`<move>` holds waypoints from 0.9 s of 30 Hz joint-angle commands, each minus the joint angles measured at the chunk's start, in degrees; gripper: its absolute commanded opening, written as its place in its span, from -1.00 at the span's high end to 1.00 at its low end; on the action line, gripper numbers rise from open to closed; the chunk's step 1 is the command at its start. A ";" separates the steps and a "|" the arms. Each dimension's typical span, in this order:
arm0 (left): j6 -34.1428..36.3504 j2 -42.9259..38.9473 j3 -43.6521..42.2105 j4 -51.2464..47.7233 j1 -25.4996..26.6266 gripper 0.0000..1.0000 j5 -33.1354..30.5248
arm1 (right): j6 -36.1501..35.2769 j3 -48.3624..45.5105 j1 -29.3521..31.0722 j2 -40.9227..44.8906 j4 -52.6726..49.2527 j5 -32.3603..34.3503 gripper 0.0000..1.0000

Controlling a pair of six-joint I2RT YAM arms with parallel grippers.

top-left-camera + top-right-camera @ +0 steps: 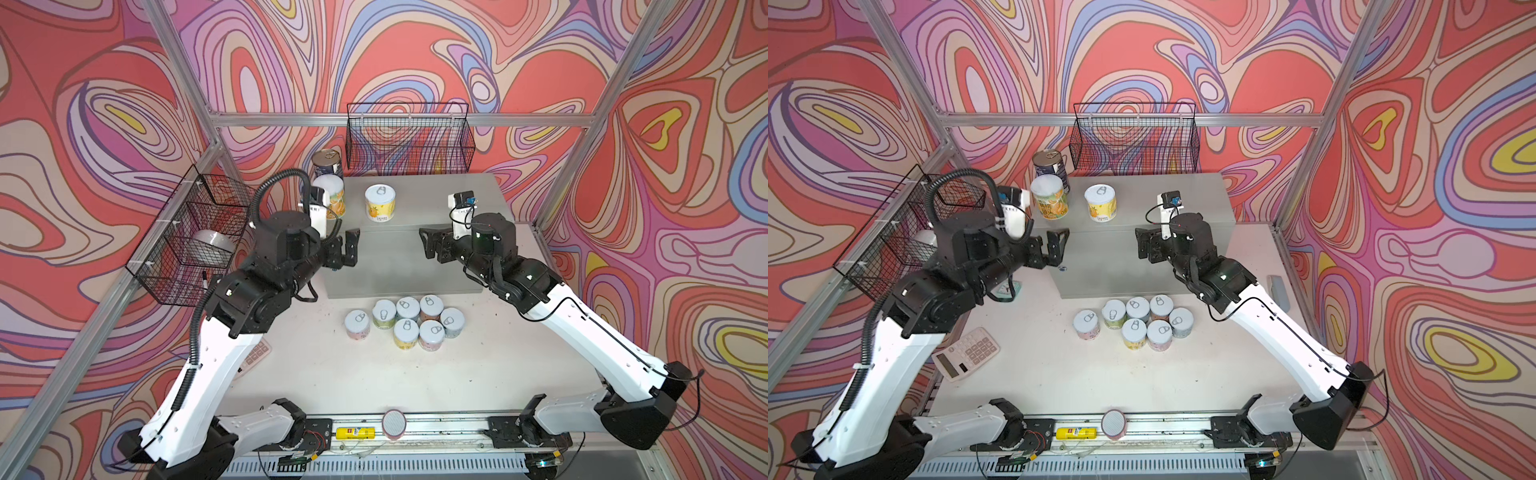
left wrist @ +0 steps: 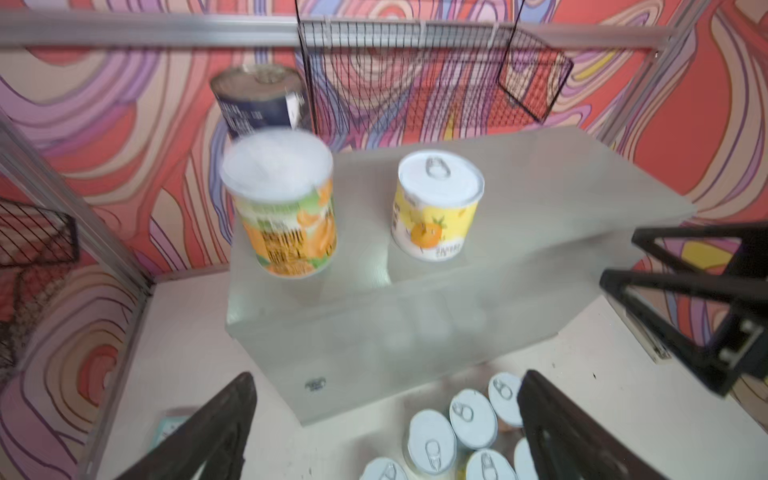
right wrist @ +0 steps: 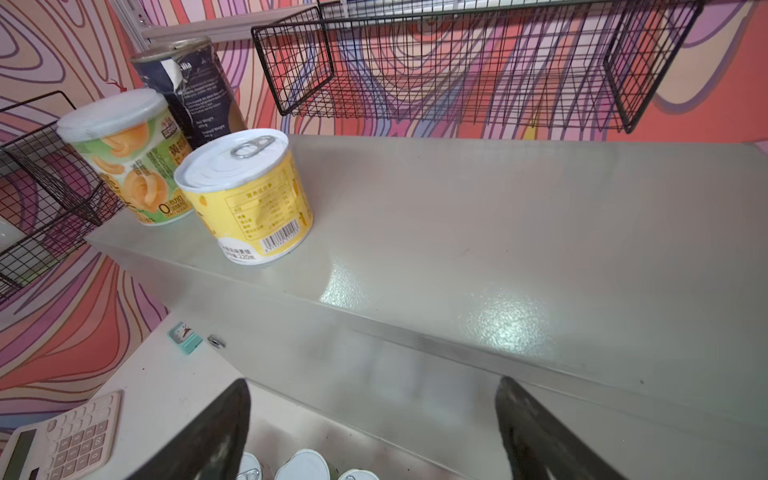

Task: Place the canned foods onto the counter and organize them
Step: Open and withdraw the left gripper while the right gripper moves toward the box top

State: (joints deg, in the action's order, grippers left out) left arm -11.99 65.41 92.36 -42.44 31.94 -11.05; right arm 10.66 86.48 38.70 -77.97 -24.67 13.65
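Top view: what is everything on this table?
table: one, white, middle
cabinet: one, light grey, back of table
short tins: seven, white lids, pastel labels, clustered before cabinet
yellow tin: one, short, on cabinet
orange tin: one, tall, cabinet's left edge
dark blue tin: one, tall, at cabinet's back left corner
baskets: two, black wire, back wall and left wall
calculator: one, pinkish white, table's left
tube: one, yellow, front rail
disc: one, white with pink rim, beside tube
left gripper: one, black, open, near cabinet's front
right gripper: one, black, open, near cabinet's front

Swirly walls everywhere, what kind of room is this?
Likely a robot practice booth: swirly printed walls on an aluminium frame, two robot arms mounted at a white table, tins by a grey cabinet.
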 commanded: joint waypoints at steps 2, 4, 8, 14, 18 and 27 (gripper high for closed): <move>-5.85 -3.45 -10.35 8.99 0.49 -0.96 5.45 | -1.08 1.15 -0.20 -0.86 0.24 -1.34 -0.89; -5.81 -2.84 -11.68 8.99 0.44 -0.95 6.40 | -0.99 1.15 -0.16 -1.19 0.70 -1.82 -0.89; -4.55 -0.82 -12.54 9.84 0.58 -0.95 8.40 | -1.16 1.46 -0.20 -2.08 2.20 -2.68 -0.88; -5.25 -0.56 -13.37 11.10 0.58 -0.94 10.28 | -1.51 4.59 -0.29 -5.53 3.24 -4.56 -0.83; -7.96 -1.95 -16.78 12.88 0.58 -0.91 12.11 | -2.56 7.12 -0.39 -8.52 3.75 -7.45 -0.80; -9.98 -5.76 -23.58 15.61 0.58 -0.89 11.16 | -4.17 12.38 -0.38 -12.96 3.54 -13.04 -0.60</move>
State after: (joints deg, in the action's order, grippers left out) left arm -20.60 61.73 69.67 -29.56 32.27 0.14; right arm 7.55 97.23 38.59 -90.06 -21.96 3.95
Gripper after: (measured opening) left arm 0.945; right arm 0.804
